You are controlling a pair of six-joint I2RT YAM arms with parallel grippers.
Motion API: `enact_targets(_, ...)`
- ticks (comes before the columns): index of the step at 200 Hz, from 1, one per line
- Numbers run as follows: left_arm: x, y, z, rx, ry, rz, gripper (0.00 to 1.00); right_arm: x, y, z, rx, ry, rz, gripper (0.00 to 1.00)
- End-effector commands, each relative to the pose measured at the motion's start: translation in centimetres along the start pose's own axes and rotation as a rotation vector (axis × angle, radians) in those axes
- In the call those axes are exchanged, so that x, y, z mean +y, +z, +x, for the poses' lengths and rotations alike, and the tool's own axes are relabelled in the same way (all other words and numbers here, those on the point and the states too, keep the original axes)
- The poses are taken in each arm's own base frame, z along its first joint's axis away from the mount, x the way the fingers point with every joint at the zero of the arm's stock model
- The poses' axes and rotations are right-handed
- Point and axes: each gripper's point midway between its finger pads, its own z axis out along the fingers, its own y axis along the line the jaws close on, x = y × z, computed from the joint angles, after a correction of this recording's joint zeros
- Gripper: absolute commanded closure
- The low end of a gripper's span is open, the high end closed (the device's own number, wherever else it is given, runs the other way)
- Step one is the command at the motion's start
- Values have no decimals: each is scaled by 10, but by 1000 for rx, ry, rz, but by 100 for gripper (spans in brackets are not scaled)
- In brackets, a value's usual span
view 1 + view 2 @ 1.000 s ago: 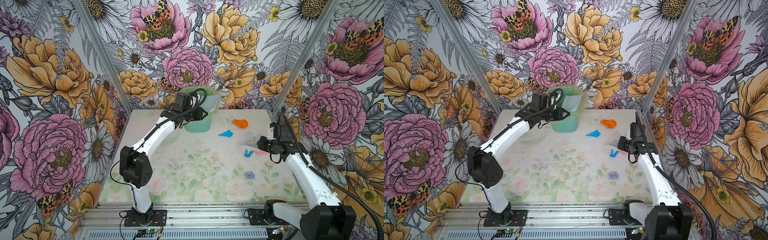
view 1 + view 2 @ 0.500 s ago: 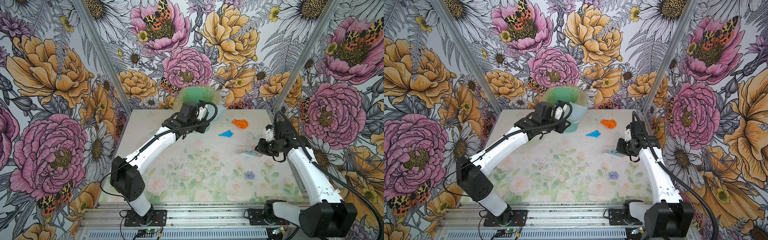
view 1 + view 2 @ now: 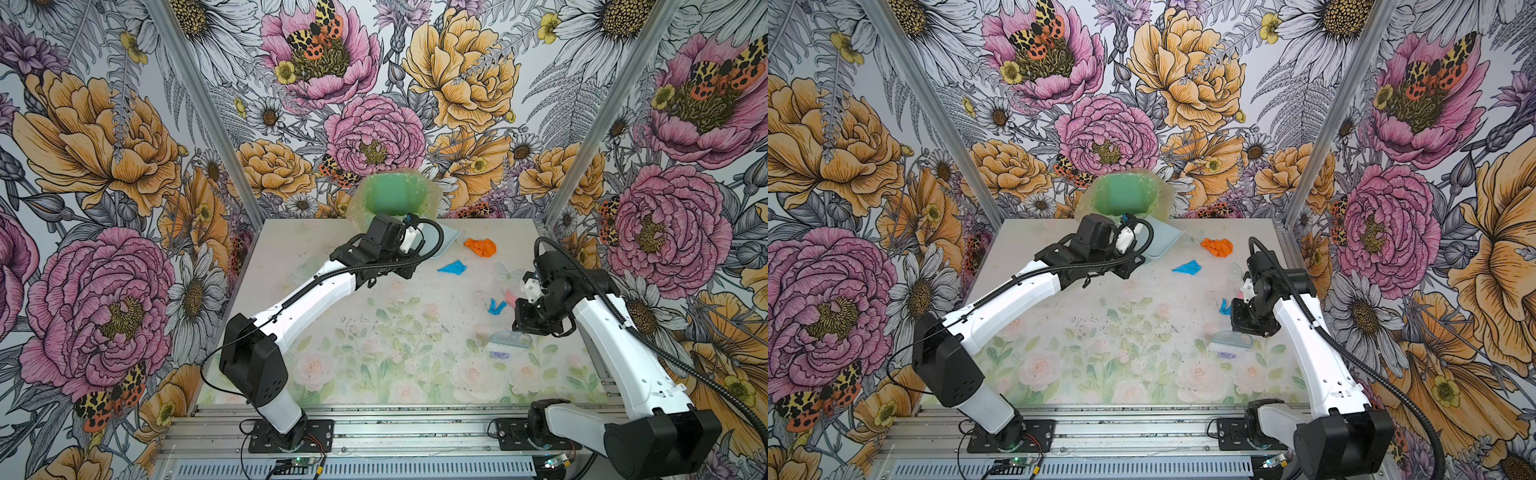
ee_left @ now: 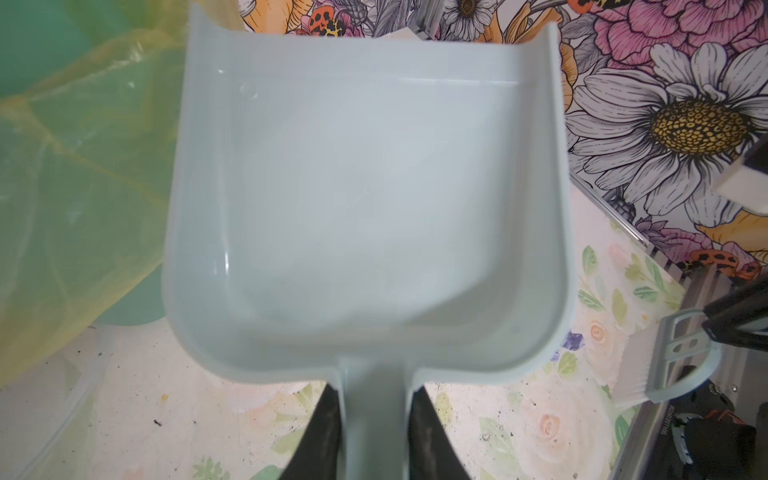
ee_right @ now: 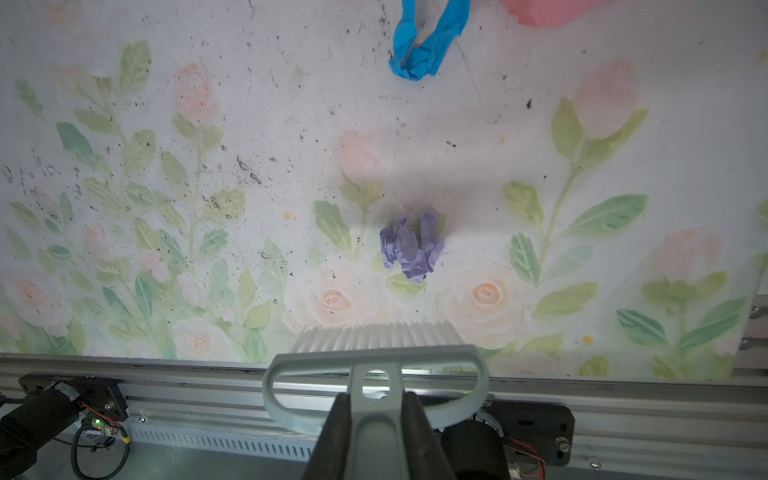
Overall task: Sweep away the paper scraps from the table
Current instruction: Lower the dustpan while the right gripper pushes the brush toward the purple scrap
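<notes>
Paper scraps lie on the right half of the table (image 3: 374, 365): an orange wad (image 3: 481, 247), a light blue one (image 3: 452, 268), a small blue one (image 3: 496, 306) (image 5: 424, 41) and a pink one (image 3: 510, 297). My left gripper (image 4: 372, 399) is shut on the handle of the grey-blue dustpan (image 4: 365, 199) (image 3: 442, 243), which is empty and held beside the bin. My right gripper (image 5: 376, 415) is shut on the brush (image 5: 376, 349) (image 3: 509, 341), bristles pointing at a purple wrinkly patch (image 5: 411, 245). Whether that patch is paper or print I cannot tell.
A green bin (image 3: 397, 199) lined with a yellowish bag stands at the back middle against the wall. Silver rails (image 3: 374, 424) run along the front edge, with both arm bases bolted there. Dark specks dot the table's middle.
The left arm has drawn the dustpan back from over the bin's mouth and down to its right. The right arm has carried the brush from beside the pink and blue scraps toward the front.
</notes>
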Motion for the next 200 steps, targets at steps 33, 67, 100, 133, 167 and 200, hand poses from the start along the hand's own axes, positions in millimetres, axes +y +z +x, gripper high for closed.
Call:
enact_targets(33, -17, -5, 14, 21, 108, -19, 100, 3, 46, -12, 94, -11, 64, 100)
enact_targets(67, -17, 7, 27, 63, 77, -10, 100, 6, 64, -34, 70, -19, 67, 100)
enact_targets(100, -19, 16, 39, 96, 67, -5, 100, 7, 81, -57, 47, -32, 79, 100)
enact_targets(133, -17, 18, 48, 118, 61, -13, 100, 7, 85, -102, -61, -73, 116, 100)
enact_targets(167, -15, 21, 58, 139, 58, -21, 100, 21, 74, -159, -193, -111, 115, 100)
enact_targets(200, -12, 25, 71, 168, 51, -30, 100, 35, 58, -201, -295, -128, 84, 100)
